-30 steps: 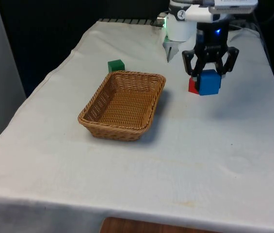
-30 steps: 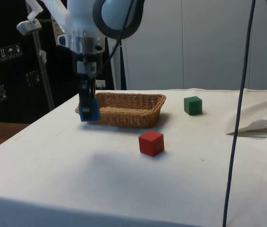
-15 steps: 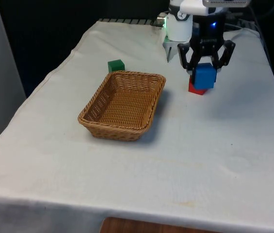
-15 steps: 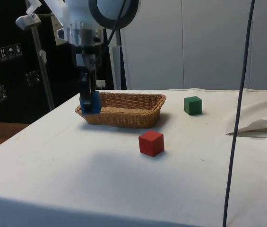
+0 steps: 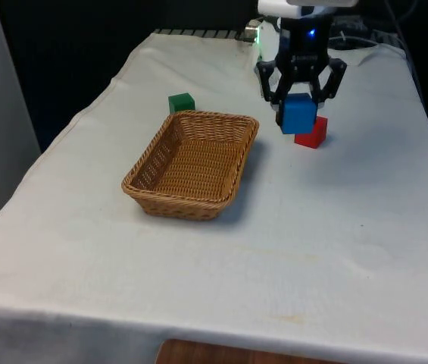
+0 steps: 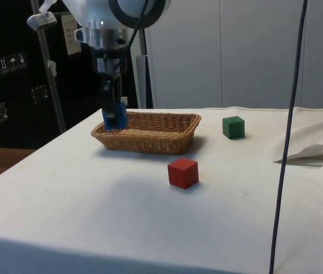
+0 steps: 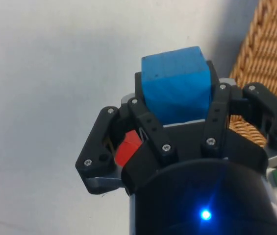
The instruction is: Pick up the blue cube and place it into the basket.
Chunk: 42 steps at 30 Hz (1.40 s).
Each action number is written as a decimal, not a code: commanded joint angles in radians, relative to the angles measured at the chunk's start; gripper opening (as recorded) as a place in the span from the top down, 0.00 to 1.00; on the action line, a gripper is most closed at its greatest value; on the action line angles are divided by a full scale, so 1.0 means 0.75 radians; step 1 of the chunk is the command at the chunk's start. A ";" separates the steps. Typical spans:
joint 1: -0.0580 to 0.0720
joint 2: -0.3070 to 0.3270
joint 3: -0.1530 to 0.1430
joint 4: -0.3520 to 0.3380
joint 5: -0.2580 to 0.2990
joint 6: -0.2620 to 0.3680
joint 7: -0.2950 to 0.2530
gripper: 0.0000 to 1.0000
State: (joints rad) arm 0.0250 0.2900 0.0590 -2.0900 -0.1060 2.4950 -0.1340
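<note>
My gripper (image 5: 299, 102) is shut on the blue cube (image 5: 298, 115) and holds it in the air, just off the wicker basket's (image 5: 192, 161) rim on the front view's right. From the side, the blue cube (image 6: 114, 117) hangs in my gripper (image 6: 113, 111) in line with the basket's (image 6: 150, 132) near corner. In the wrist view the blue cube (image 7: 176, 87) sits between the fingers (image 7: 150, 127), with the basket's woven wall (image 7: 270, 54) close beside it.
A red cube (image 5: 311, 133) rests on the white cloth just behind the held cube, also seen as the red cube (image 6: 183, 172) from the side. A green cube (image 5: 181, 102) stands by the basket's far corner. Crumpled cloth (image 6: 312, 149) lies at the table's far end.
The gripper has risen and carried the blue cube toward the basket, to the front view's left. The red cube, once half hidden behind the blue one, now shows more but is still partly hidden.
</note>
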 commanded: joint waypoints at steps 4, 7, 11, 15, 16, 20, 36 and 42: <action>-0.012 -0.008 -0.021 -0.003 0.019 -0.005 -0.037 1.00; -0.015 -0.007 -0.029 -0.004 0.021 -0.003 -0.047 1.00; -0.019 -0.007 -0.048 -0.005 0.028 0.001 -0.067 1.00; -0.013 -0.003 -0.080 -0.003 0.019 0.000 -0.077 1.00; -0.024 -0.009 -0.075 -0.012 0.039 0.004 -0.101 1.00; -0.029 -0.011 -0.103 -0.015 0.055 0.005 -0.141 1.00; -0.044 0.009 -0.187 -0.017 0.135 0.025 -0.281 1.00; -0.045 0.028 -0.217 -0.016 0.169 0.044 -0.333 1.00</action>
State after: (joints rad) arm 0.0000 0.3100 -0.1110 -2.1010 0.0080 2.5180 -0.3710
